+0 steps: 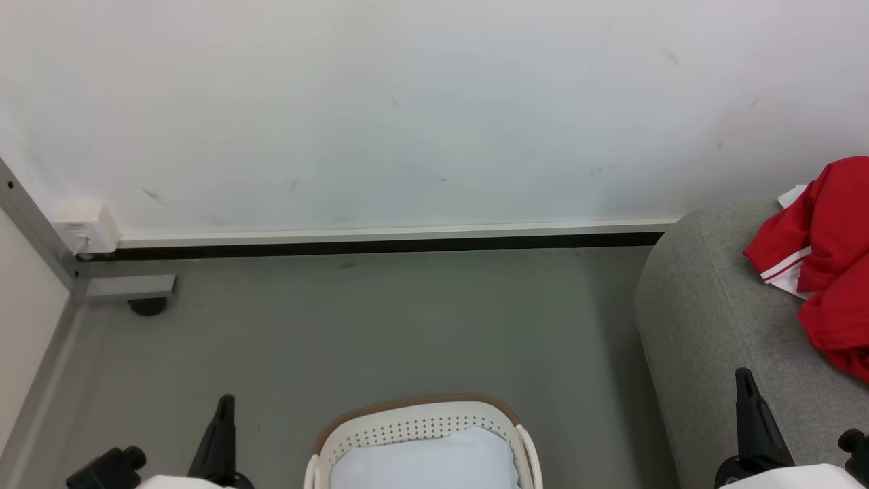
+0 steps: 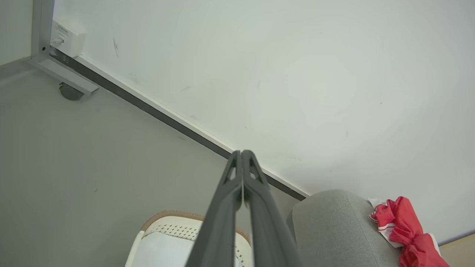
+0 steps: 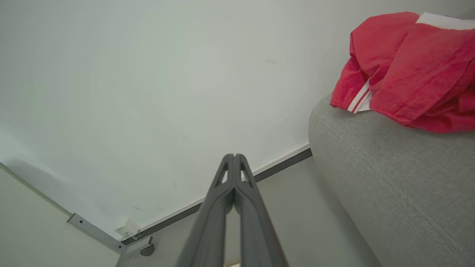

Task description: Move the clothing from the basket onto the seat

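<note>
Clothing: bright red soft fabric garments, crumpled in a loose heap with deep folds, showing thin white stripes along one hem and a white panel at the upper edge; the weave looks faintly slubbed in the right wrist view. The heap lies on the rounded end of the seat, a large light grey upholstered sofa of coarse woven cloth with a stitched seam running along its side. Basket: cream-white moulded plastic, rounded corners, rows of small round perforations in the wall, a tan-brown band on the rim; it stands on the floor just beside the seat's end, well apart from the clothing. In it lies a plain pale blue-white cloth pad, smooth and slightly puffed. Left gripper: two long dark matt fingers pressed together along their tips, nothing between them, raised to the left of the basket in the head view. Right gripper: fingers likewise pressed tip to tip, nothing held, seen against the seat in the head view. Floor: smooth grey-green sheet. Wall: white, flat, lightly scuffed, with a white ledge over a dark skirting strip. At the corner, a small white plastic socket box and a grey metal frame foot on a dark caster.
</note>
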